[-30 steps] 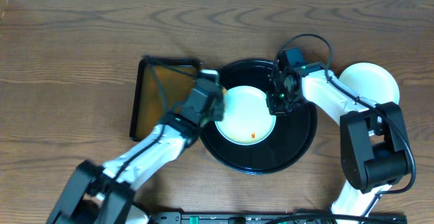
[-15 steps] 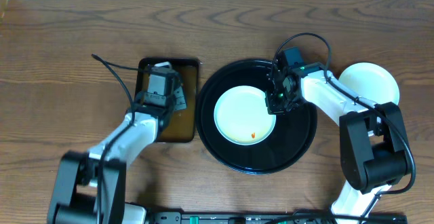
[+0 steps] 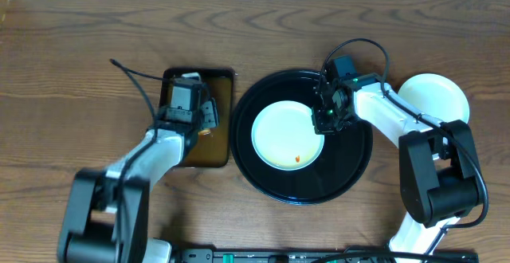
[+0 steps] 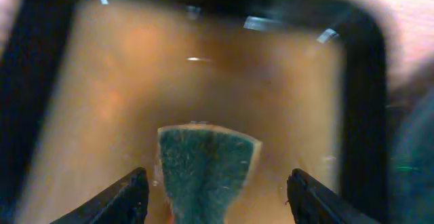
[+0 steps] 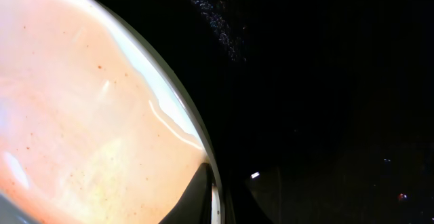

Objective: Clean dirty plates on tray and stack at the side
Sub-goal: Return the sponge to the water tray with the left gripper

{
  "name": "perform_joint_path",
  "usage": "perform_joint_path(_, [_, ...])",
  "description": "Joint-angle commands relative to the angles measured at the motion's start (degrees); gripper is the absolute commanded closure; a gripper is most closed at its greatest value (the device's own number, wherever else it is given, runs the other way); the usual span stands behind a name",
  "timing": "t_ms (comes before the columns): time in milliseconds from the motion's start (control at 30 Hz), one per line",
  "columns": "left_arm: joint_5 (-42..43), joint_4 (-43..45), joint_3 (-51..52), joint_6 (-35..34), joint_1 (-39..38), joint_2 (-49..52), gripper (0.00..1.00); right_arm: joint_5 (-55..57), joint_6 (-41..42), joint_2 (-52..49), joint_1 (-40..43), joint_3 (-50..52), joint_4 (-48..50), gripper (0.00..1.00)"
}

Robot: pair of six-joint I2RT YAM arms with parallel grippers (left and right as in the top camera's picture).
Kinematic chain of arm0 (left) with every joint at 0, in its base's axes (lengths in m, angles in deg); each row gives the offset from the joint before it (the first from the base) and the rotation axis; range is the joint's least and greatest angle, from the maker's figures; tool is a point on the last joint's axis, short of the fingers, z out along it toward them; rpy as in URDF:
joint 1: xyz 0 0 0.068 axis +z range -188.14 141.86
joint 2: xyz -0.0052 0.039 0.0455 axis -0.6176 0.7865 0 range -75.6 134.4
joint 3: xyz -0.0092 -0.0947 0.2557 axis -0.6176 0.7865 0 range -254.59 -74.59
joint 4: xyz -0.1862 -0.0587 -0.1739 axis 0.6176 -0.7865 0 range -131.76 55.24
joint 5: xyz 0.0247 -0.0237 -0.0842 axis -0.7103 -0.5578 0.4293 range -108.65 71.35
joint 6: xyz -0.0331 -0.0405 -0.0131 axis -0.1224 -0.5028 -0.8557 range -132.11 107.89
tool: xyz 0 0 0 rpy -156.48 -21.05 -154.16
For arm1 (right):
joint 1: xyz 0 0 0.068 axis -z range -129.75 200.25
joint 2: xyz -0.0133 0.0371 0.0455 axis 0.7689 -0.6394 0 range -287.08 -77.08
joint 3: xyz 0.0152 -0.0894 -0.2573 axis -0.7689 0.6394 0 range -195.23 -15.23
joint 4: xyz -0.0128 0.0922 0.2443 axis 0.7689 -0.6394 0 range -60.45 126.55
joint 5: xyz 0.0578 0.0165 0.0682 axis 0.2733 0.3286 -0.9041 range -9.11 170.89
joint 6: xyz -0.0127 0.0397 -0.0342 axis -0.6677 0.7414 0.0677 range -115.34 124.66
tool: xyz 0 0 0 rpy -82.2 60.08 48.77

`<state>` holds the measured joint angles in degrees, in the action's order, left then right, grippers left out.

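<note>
A single cream plate point(image 3: 279, 135) with a small red-orange smear near its front edge lies on the round black tray point(image 3: 351, 167). My right gripper point(image 3: 325, 119) is shut on that plate's right rim. The right wrist view shows the rim point(image 5: 203, 142) pinched between the two dark fingers, with my right gripper point(image 5: 215, 197) at the bottom of the frame. My left gripper point(image 3: 199, 118) hangs open over the brown rectangular tray point(image 3: 219, 147). In the left wrist view a green sponge point(image 4: 207, 166) is falling toward the brown tray floor between the spread fingertips point(image 4: 132, 193), touched by neither.
Pale plates point(image 3: 434, 96) sit on the wood table to the right of the black tray, beside the right arm's elbow. The brown tray's black rim point(image 4: 366, 102) stands close to the black tray's left edge. A cable point(image 3: 131, 76) loops left of the left wrist.
The left arm swung from the plate over to the brown tray, then its jaws opened and let the sponge drop toward that tray. The right gripper stayed clamped on the plate's rim.
</note>
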<state>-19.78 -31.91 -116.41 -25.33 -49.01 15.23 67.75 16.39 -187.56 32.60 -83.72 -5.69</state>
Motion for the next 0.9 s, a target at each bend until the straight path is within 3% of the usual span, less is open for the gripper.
perform_joint_path(0, [0.7, -2.4, -0.1, 1.1, 0.4, -8.2, 0.32, 0.9, 0.5, -0.5, -0.5, 0.4, 0.9, 0.95])
perform_joint_path(167, [0.7, -10.0, -0.1, 0.9, 0.4, -14.4, 0.28, 0.9, 0.5, -0.5, -0.5, 0.4, 2.5, 0.94])
perform_joint_path(433, [0.7, -21.4, 0.0, -2.5, 0.4, -14.3, 0.25, 0.9, 0.5, -0.5, -0.5, 0.5, 3.3, 0.96])
perform_joint_path(867, [0.7, -22.3, 0.0, -2.5, 0.4, -14.3, 0.24, 0.9, 1.6, -0.5, -0.5, 5.5, 4.8, 0.99])
